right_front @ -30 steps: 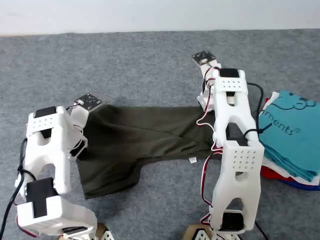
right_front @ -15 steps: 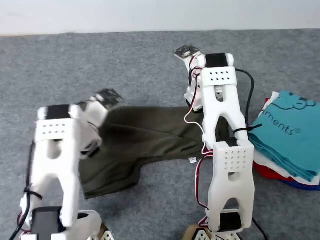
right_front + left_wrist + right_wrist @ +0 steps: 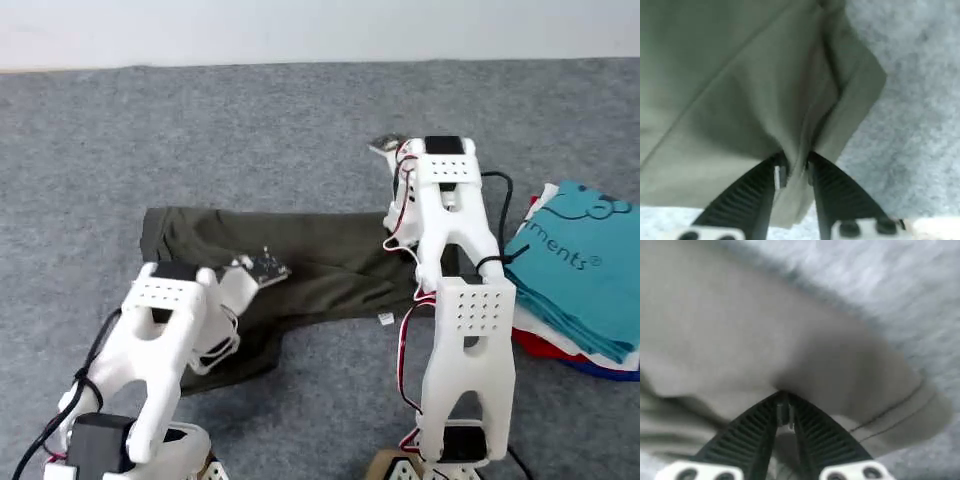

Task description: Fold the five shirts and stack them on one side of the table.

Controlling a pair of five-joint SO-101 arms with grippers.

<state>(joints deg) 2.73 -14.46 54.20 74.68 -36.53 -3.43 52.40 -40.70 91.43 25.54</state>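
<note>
I see the olive shirt [image 3: 320,255] lying flat on the grey table covering [image 3: 300,130], roughly in the middle, with its long axis running from the left arm's side across to the right arm's side. 1 flap of it drops toward the arm bases on the left arm's side, and a small white label [image 3: 385,319] sits on its near edge. I cannot tell which end is the collar.

My left gripper [image 3: 792,167] has its jaws clamped on a bunched fold of the shirt, close to a corner where the cloth meets the grey covering. My right gripper [image 3: 784,412] is likewise pinched tight on a ridge of the same fabric, with a stitched hem running just beside it.

In the high view the left arm [image 3: 160,330] leans over the near left part of the shirt, and the right arm [image 3: 455,250] stands over its right end.

The stack of folded shirts [image 3: 560,330] rests at the right side of the table, apart from the olive one. The teal shirt [image 3: 575,270] is on top, with white, red and blue edges showing under it.
</note>
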